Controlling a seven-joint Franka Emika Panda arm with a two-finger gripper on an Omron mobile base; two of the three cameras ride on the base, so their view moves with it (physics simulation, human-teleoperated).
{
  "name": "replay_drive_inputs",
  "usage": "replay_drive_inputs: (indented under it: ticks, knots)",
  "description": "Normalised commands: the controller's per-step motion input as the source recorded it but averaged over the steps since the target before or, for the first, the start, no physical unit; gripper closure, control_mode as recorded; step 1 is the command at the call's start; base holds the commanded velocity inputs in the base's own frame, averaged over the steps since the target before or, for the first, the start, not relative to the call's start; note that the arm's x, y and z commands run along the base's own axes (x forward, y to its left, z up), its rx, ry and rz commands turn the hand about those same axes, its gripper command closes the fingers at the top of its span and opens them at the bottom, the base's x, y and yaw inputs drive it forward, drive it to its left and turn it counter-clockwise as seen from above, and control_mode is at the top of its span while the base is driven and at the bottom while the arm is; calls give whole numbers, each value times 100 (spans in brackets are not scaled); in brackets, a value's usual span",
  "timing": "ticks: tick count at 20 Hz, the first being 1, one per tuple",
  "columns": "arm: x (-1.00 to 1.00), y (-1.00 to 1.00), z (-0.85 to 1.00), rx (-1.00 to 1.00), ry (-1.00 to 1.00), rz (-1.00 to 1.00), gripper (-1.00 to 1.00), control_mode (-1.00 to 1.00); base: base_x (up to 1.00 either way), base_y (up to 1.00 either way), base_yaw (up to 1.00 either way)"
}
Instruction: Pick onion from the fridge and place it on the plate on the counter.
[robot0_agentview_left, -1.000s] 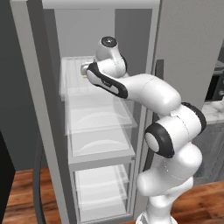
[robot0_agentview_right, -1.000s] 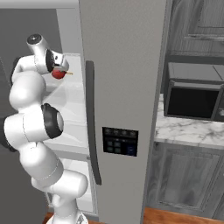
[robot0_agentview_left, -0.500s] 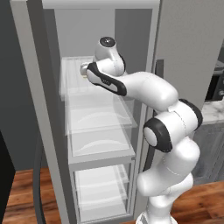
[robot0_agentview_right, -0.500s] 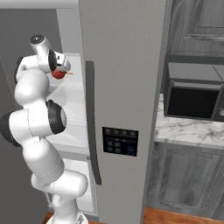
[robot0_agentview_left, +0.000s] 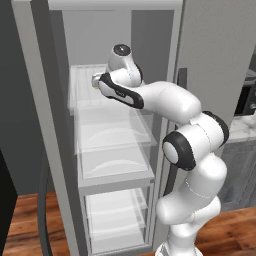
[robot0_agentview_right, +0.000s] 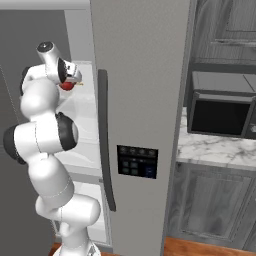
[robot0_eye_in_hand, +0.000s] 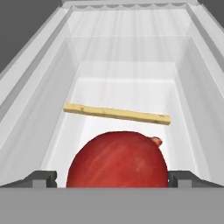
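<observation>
My gripper (robot0_eye_in_hand: 117, 178) is open around the onion (robot0_eye_in_hand: 117, 159): in the hand view the glossy red-brown ball sits between my two dark finger tips (robot0_eye_in_hand: 40, 178), one on each side of it, with a small nub at its upper right. The jaws are farther apart than the onion is wide.

Beyond it I look down into a clear fridge compartment with white walls, and a thin yellow stick (robot0_eye_in_hand: 116, 113) lies across its floor — past the onion and apart from it.

From the right base view, my gripper (robot0_agentview_right: 70, 83) is up at the top shelf level of the fridge (robot0_agentview_right: 140, 100), just left of the closed door with its long dark handle (robot0_agentview_right: 106, 140) and dark control panel (robot0_agentview_right: 137, 161). The onion (robot0_agentview_right: 66, 86) shows there as a small red spot at my hand, still on the shelf surface as far as I can tell.

In the left base view my arm reaches from the lower right into the open fridge (robot0_agentview_left: 55, 125), wrist at the upper clear shelf (robot0_agentview_left: 87, 90), with clear drawers (robot0_agentview_left: 115, 150) stacked below.

To the right of the fridge, the counter (robot0_agentview_right: 215, 150) of white marble carries a black microwave (robot0_agentview_right: 222, 110) — well apart from my hand.
</observation>
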Motion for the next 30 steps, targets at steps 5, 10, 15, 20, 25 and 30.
replay_drive_inputs:
  ticks: [5,10,15,20,25,30]
  knots:
    - [8,0,-10,0,0,0,-100,-100,0,0,0]
    - [2,0,-12,0,2,0,-100,-100,0,0,0]
    - [0,0,-2,0,2,0,-100,-100,0,0,0]
    - [0,0,0,0,0,0,-100,-100,0,0,0]
    - [0,0,0,-1,0,0,-100,-100,0,0,0]
    - [0,0,0,0,0,0,100,-100,0,0,0]
